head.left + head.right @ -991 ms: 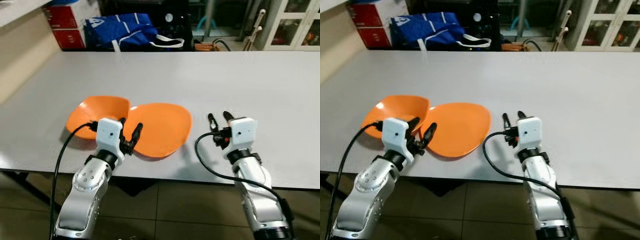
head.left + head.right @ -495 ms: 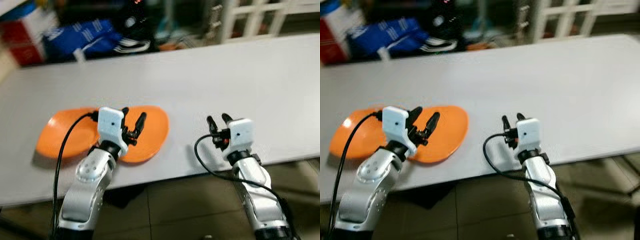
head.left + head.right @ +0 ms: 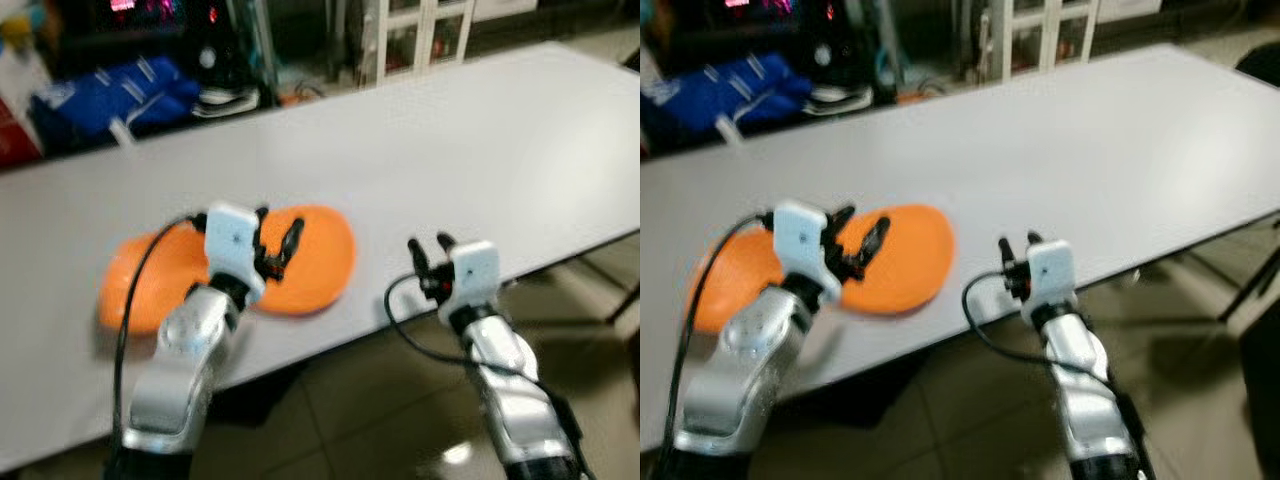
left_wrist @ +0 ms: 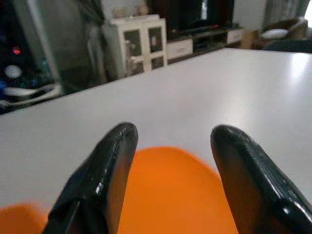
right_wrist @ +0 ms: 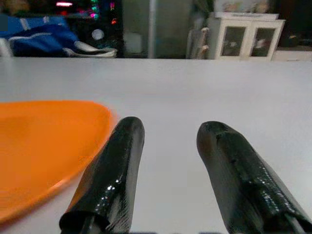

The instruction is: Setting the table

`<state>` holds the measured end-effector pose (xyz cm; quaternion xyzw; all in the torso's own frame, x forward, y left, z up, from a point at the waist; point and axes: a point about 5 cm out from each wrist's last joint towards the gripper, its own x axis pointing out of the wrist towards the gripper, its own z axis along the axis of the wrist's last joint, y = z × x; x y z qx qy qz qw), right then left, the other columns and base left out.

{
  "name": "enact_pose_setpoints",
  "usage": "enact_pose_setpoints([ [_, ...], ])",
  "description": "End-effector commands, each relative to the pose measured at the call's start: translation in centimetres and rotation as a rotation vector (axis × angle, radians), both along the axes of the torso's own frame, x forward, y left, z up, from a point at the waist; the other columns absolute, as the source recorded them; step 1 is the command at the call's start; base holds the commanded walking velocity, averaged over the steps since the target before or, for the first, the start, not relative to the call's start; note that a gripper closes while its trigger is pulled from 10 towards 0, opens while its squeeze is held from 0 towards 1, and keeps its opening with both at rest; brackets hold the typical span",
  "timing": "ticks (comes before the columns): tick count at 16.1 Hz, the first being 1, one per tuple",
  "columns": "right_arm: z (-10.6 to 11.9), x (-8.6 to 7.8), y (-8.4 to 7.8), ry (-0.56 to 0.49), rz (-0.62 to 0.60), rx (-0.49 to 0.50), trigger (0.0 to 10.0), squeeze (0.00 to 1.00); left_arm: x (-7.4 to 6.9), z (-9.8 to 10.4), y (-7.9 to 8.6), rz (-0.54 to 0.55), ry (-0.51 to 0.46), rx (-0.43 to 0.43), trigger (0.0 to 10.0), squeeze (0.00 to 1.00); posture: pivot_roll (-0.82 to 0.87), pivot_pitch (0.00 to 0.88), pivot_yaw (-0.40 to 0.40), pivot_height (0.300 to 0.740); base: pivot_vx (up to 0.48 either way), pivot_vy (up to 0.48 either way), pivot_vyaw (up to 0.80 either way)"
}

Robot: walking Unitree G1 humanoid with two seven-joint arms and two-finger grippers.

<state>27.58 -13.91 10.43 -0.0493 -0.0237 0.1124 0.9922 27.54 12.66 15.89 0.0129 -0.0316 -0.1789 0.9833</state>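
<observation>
An orange plate and an orange bowl lie side by side near the front edge of the white table: the plate nearer the middle, the bowl to its left, partly behind my left arm. My left gripper hovers open over the plate, nothing between its fingers. My right gripper is open and empty just right of that plate, low over the table near its front edge.
A blue bag and dark clutter sit behind the table's far left. A white cabinet stands beyond the far edge. Tiled floor lies below the front edge. The table's right half is bare.
The whole picture has shifted and tilted, so the camera has moved; the table edge now runs slanted. Both grippers stay open but have shifted a little, the left one also upward.
</observation>
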Motion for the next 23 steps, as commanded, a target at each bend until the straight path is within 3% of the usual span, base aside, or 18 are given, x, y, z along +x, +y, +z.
enact_pose_setpoints([
  [1,0.4,0.1,0.6,-0.015,0.031,-0.005,10.0,0.00,0.2,0.4,0.4,0.028,-0.002,0.001,10.0,0.00,-0.19,0.000,0.115,0.740,0.000,0.000,0.00],
  [3,0.4,0.1,0.6,-0.015,0.034,-0.003,10.0,0.00,0.6,0.6,0.8,0.048,0.021,-0.009,10.0,0.00,-0.19,0.000,0.116,0.740,0.000,0.000,0.00],
  [6,0.4,-0.1,0.6,-0.013,0.040,-0.003,10.0,0.00,2.6,1.8,3.5,0.125,0.090,-0.066,10.0,0.00,-0.19,0.004,0.114,0.740,0.000,0.000,0.00],
  [8,0.3,-0.4,0.5,-0.005,0.046,-0.007,10.0,0.00,4.4,3.5,7.2,0.208,0.106,-0.070,10.0,0.00,-0.19,0.012,0.108,0.740,0.000,0.000,0.00],
  [10,0.2,-0.6,0.3,0.001,0.050,-0.010,10.0,0.00,5.6,3.8,10.4,0.285,0.152,-0.069,10.0,0.00,-0.19,0.018,0.098,0.740,0.000,0.000,0.00],
  [11,0.1,-0.8,0.1,0.007,0.056,-0.019,10.0,0.00,6.1,3.6,13.1,0.347,0.202,-0.071,10.0,0.00,-0.20,0.024,0.093,0.740,0.000,0.000,0.00],
  [14,-0.1,-1.3,-1.0,0.031,0.056,-0.037,10.0,0.00,5.7,4.6,18.1,0.502,0.283,-0.156,10.0,0.00,-0.21,0.032,0.080,0.740,0.000,0.000,0.00],
  [16,-0.3,-1.3,-1.1,0.041,0.059,-0.038,10.0,0.00,5.3,4.9,18.9,0.509,0.331,-0.245,10.0,0.00,-0.20,0.035,0.077,0.740,0.000,0.000,0.00],
  [17,-0.3,-1.4,-1.1,0.048,0.067,-0.038,10.0,0.00,5.1,4.8,19.0,0.502,0.372,-0.339,10.0,0.00,-0.20,0.036,0.073,0.740,0.000,0.000,0.00],
  [20,-0.4,-1.4,-1.2,0.058,0.086,-0.042,10.0,0.00,4.9,4.5,16.9,0.384,0.437,-0.520,10.0,0.00,-0.19,0.034,0.063,0.740,0.000,0.000,0.00],
  [22,-0.4,-1.2,-1.1,0.062,0.097,-0.047,10.0,0.00,4.7,3.1,14.3,0.303,0.507,-0.541,10.0,0.00,-0.19,0.029,0.058,0.740,0.000,0.000,0.00],
  [23,-0.4,-1.2,-1.1,0.062,0.099,-0.047,10.0,0.00,4.7,2.8,14.0,0.291,0.522,-0.540,10.0,0.00,-0.19,0.029,0.058,0.740,0.000,0.000,0.00],
])
